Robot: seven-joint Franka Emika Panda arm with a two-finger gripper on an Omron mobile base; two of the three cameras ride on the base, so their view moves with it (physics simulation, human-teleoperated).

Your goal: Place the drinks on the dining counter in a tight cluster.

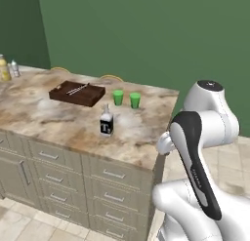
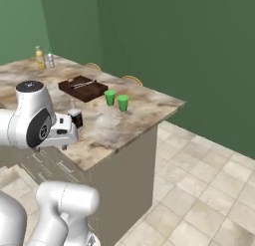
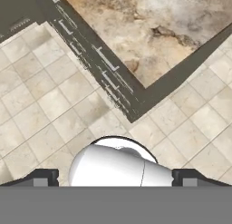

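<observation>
The claw (image 3: 116, 177) is spread wide, holding nothing. The dark bottle (image 1: 106, 122) stands mid-frame on the desk (image 1: 53, 118); the yellow bottle (image 1: 4, 69) and water bottle (image 1: 15, 68) sit upper left.

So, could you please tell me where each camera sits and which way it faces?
Left base view: behind the arm's left, facing the tan marbled stone counter and dark squat T-labelled bottle; white arm at lower right.
Right base view: behind its right; same counter, bottle; arm lower left.
Hand view: looks down on the counter corner and tiled floor; open gripper.
</observation>
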